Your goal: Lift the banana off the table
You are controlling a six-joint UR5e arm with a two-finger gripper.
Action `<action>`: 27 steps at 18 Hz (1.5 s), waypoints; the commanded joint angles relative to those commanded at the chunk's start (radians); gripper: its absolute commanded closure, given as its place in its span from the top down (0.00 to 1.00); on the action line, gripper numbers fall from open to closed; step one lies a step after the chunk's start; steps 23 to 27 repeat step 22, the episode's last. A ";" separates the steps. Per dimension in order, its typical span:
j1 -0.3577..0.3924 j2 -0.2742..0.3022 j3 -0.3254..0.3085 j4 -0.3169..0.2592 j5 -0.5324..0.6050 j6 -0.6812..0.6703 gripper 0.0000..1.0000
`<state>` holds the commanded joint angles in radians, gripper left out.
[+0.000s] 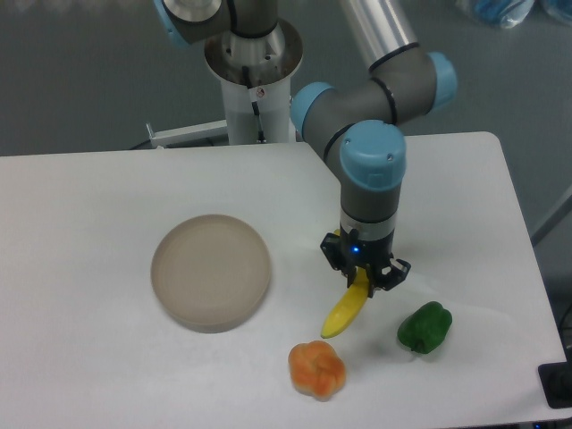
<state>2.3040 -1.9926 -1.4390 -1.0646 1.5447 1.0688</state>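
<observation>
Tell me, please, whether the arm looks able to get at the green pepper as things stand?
Probably not at once: the tool is shut on the banana. The green pepper lies close beside it on the table, with nothing over it.

No text, brand, number or label can be read anywhere in this view. The only mark that looks like a sign is a small round red-and-white sticker (260,91) on the white robot base column (253,107), and it is too small to make out what it shows.
</observation>
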 joint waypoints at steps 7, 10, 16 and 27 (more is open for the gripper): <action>0.034 -0.026 0.060 0.000 0.000 0.066 0.20; 0.035 -0.025 0.060 0.000 0.000 0.066 0.20; 0.035 -0.023 0.055 0.002 0.000 0.066 0.20; 0.035 -0.021 0.051 0.003 0.000 0.066 0.20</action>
